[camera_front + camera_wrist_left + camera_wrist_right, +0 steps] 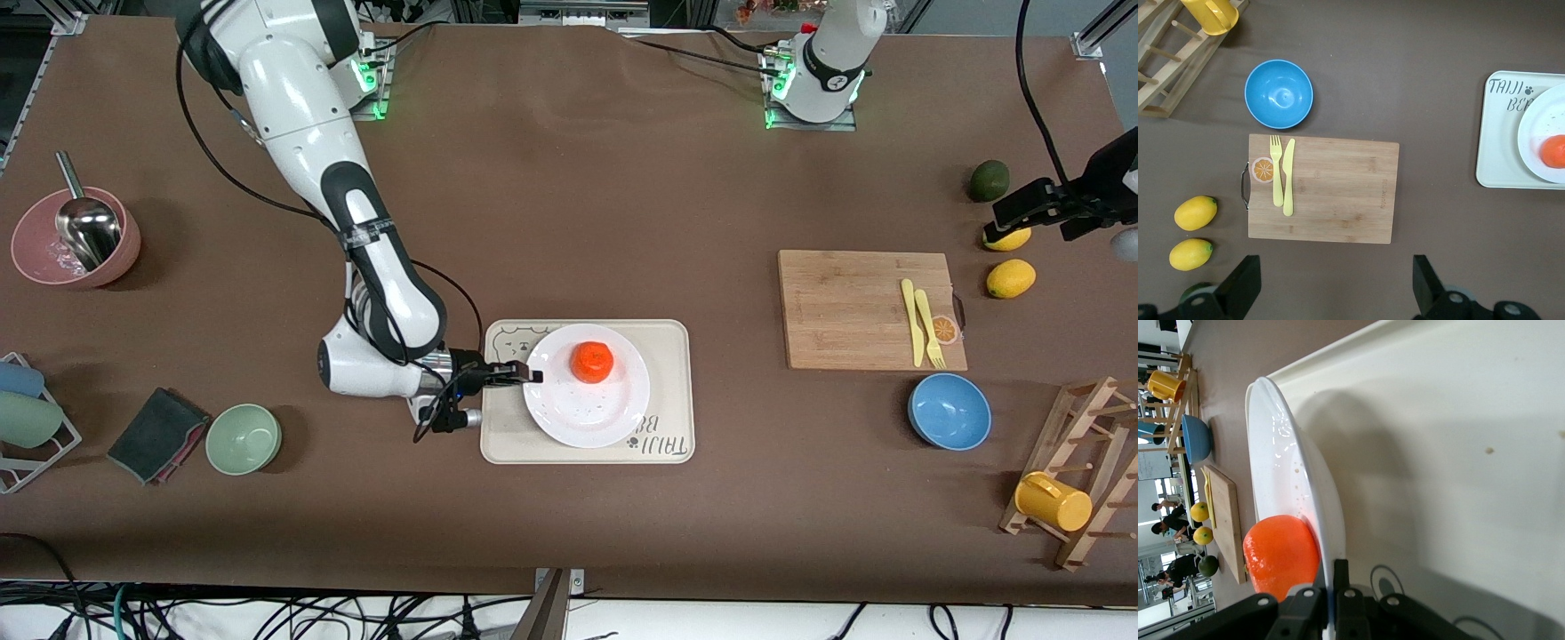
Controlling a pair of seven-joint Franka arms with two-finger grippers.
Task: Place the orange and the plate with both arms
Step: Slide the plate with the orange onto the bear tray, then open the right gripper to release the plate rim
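The right claw [532, 375] pinches the plate [587, 411] rim, closed on it; the plate sits on the tray [676, 391] with the orange [592, 362] on it. The left claw [1331, 293] waits wide open and empty above the cutting board [1331, 193].

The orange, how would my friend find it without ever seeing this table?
Find the cream tray at the table's middle. On it sits a white plate, its rim pinched by the right claw. The orange lies on that plate: round and orange-red, unlike the yellow lemons by the cutting board.

The cream tray [1501, 150] bears printed "TAIJI" with a paw mark and, below, "BE…".
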